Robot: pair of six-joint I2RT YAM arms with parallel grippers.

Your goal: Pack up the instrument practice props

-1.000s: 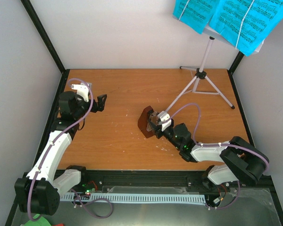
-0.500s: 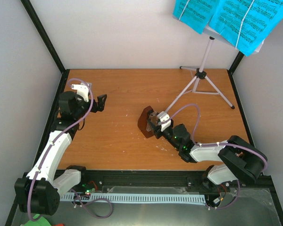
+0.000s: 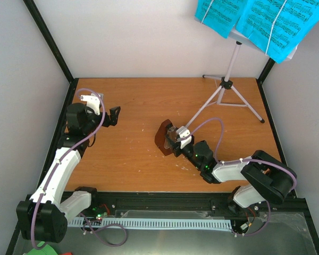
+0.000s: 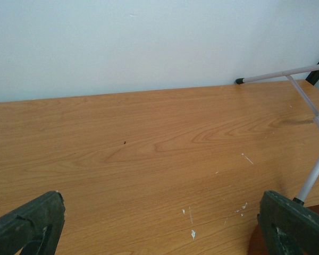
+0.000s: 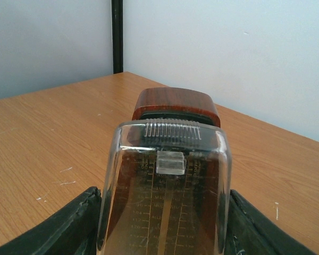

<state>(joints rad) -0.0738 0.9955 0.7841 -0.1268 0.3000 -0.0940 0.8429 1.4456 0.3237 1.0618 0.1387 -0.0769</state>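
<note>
right gripper (image 5: 164, 234) around metronome (image 5: 174, 103), markings unreadable

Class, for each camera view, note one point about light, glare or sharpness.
Top external: soft, even light, no hard shadows on the wooden table. Left wrist: grain crisp, dark fingers of the left gripper slightly blurred at the bottom corners. Right wrist: bright reflections edge the clear cover of the dark red-brown pyramid metronome; the scale behind it reads soft.
</note>
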